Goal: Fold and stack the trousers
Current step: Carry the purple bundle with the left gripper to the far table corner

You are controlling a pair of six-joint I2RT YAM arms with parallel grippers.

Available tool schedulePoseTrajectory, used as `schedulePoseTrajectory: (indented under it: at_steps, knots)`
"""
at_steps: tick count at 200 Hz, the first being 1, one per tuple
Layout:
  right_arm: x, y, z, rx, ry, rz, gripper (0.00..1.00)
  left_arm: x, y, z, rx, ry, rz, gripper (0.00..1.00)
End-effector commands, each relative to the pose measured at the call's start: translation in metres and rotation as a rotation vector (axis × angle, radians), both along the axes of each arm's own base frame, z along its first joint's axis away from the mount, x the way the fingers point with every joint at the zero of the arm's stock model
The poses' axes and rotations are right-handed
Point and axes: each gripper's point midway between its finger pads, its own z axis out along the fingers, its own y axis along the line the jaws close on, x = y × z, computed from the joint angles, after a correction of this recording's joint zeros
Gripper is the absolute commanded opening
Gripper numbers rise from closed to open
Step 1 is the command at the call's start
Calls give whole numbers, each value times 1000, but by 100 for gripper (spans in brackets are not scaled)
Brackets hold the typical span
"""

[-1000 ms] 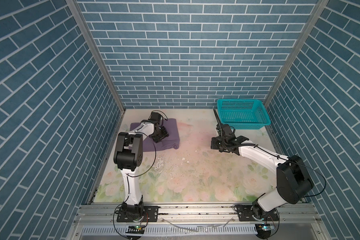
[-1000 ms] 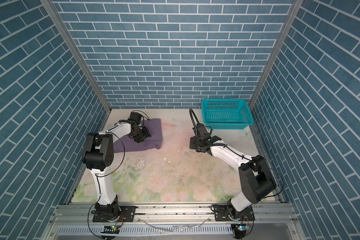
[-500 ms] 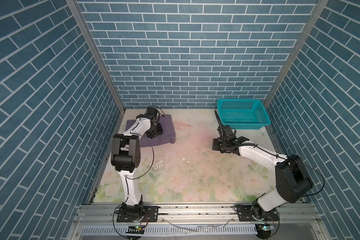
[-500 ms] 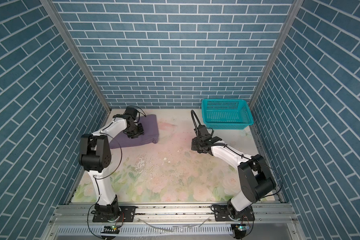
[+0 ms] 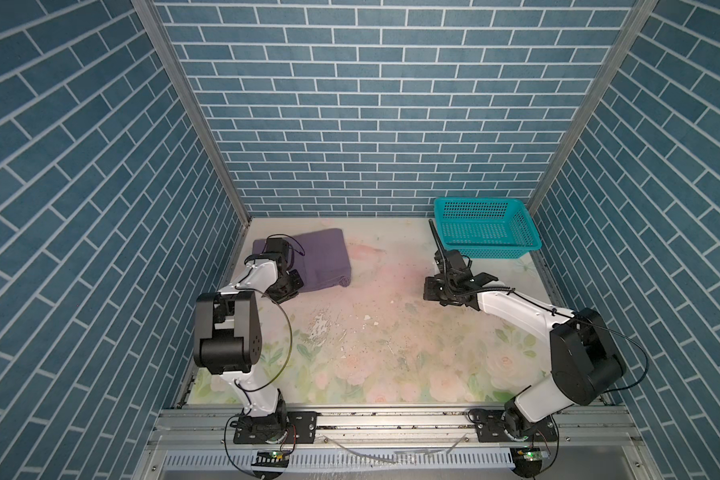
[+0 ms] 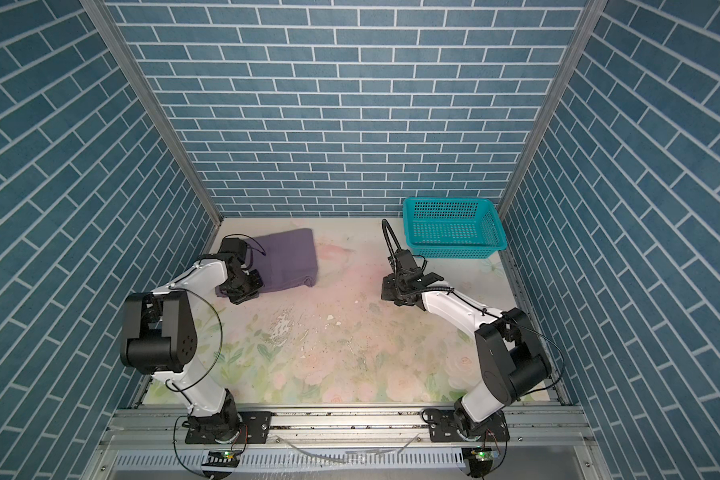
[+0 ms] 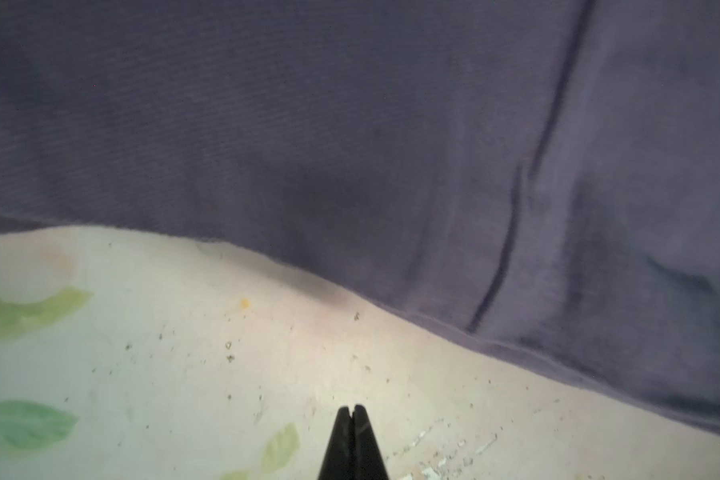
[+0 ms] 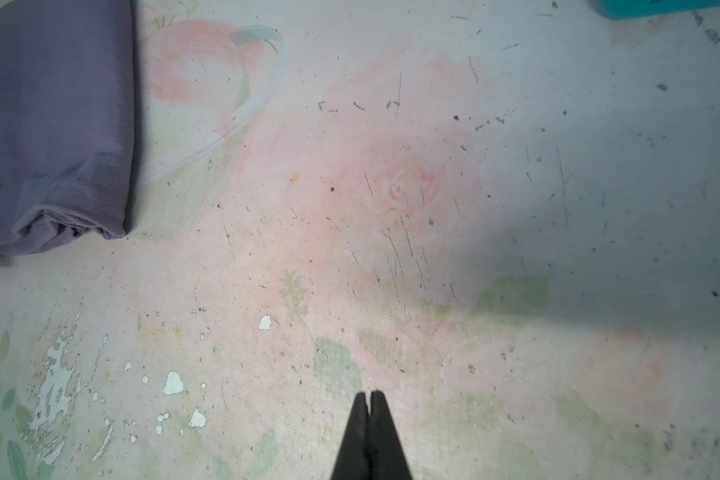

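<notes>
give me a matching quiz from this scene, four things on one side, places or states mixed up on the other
1 trousers
2 basket
3 left gripper
4 right gripper

A teal, far right corner
B folded, far left of the table
C shut, over bare table, clear of the trousers
D shut, just off the trousers' edge

Pairs: 1-B, 2-A, 3-D, 4-C

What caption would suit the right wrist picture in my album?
Shut right end effector over the worn floral table, folded trousers lying nearby, basket corner just visible.
</notes>
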Motion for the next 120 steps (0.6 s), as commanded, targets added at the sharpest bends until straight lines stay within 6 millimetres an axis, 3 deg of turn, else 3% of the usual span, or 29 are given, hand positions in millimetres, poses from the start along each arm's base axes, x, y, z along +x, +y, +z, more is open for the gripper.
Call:
schedulePoseTrajectory:
  at_steps: [1, 70, 120]
  knots:
    - [4, 1, 2, -12, 8, 7, 0, 19, 6, -9, -53, -15, 38, 0]
    - [10, -9, 5, -90, 11, -11, 0, 61, 37, -36, -62, -11, 125, 0]
    - [7, -23, 9, -130, -4, -42, 0, 104, 67, -32, -65, -38, 148, 0]
